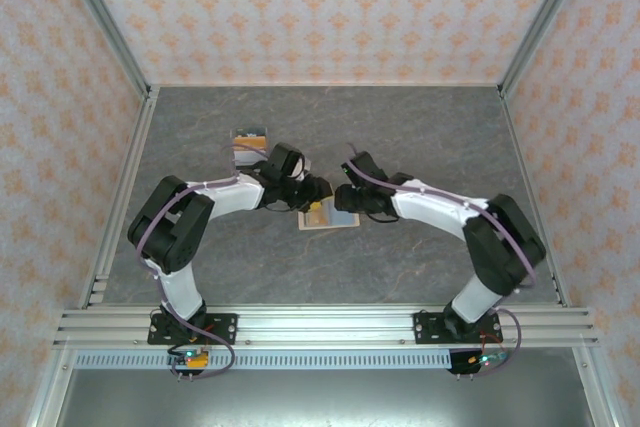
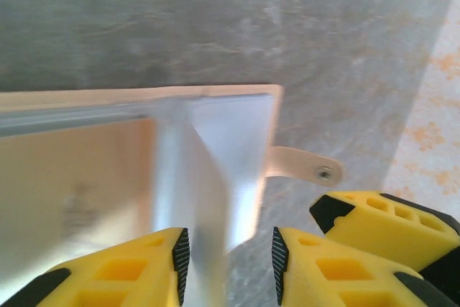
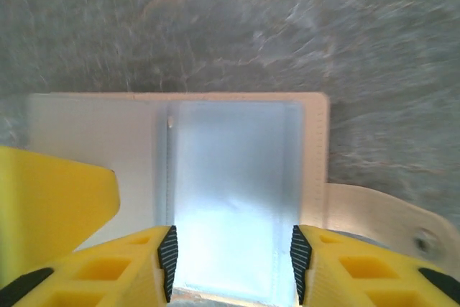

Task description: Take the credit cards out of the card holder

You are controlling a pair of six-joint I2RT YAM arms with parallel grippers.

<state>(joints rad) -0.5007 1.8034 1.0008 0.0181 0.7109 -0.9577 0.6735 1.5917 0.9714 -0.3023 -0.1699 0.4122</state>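
On my left gripper [image 2: 230, 249] the fingers stand part-open astride a raised pocket leaf [image 2: 215, 170]. On my right gripper [image 3: 231, 257] they bracket the flat pocket [image 3: 237, 177], unclamped. The card holder [image 1: 322, 217] lies spread mid-counter. I'd pin leather with one gripper and draw cards edgewise with the other. Credit cards [image 1: 248, 139] sit piled toward the far edge, left of centre.

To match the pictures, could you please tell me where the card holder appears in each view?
Top external: card holder, centre of the table.
Left wrist: left and centre.
Right wrist: centre, spread open.
Shared landmark: snap tab on its right edge in both wrist views.
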